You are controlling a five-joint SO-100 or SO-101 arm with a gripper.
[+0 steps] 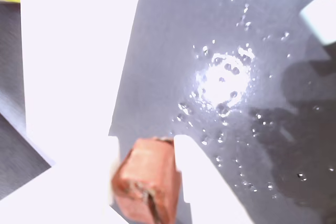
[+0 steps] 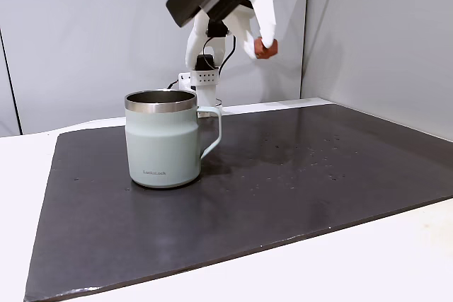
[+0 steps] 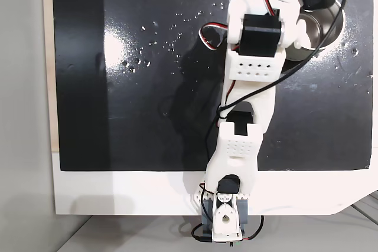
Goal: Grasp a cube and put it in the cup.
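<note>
In the wrist view the gripper [image 1: 176, 169] is clamped on opposite faces of the cube [image 1: 147, 179], which looks light, stiff and easily twisted, has no long axis and sits tilted, held high above the mat [image 2: 283, 182] behind and right of the cup [image 2: 161, 139].

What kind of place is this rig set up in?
Probably a lab or hobby bench, not a kitchen: a dark mat on a white table, plain grey partition walls behind, and a bare setup of cup and arm, the hand holding the cube.
</note>
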